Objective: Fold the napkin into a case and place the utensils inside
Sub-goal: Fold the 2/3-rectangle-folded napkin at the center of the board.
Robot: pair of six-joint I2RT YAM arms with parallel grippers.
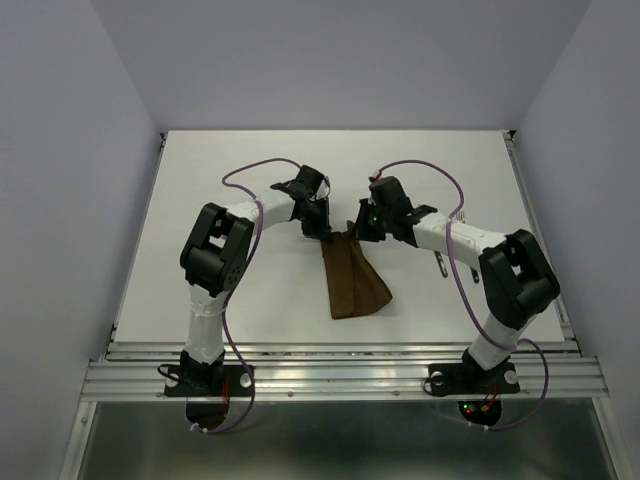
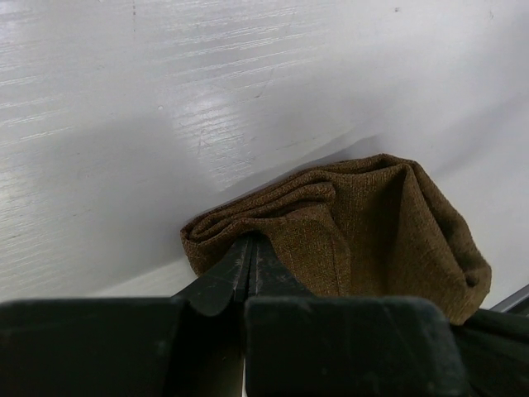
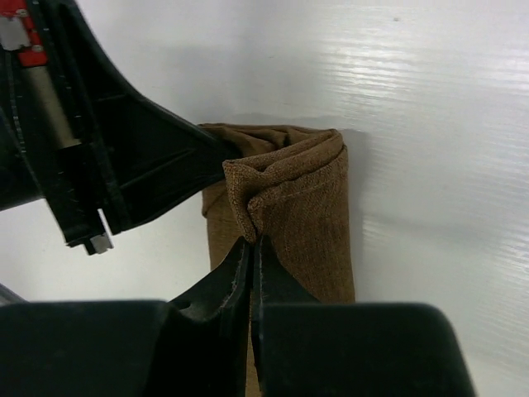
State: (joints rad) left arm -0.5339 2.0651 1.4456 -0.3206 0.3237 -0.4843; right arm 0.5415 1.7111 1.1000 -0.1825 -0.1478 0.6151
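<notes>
The napkin (image 1: 355, 285) lies as a folded wedge, wide at its near end, on the table (image 1: 240, 300). Its far end is bunched between the left gripper (image 2: 248, 252) and the right gripper (image 3: 252, 244), each clamped on a thin bite of cloth at its own side of that end. With such shallow bites, an uneven pull would likely slip a corner free and spill the folds. The grippers are also crowded at that end and could knock together.
</notes>
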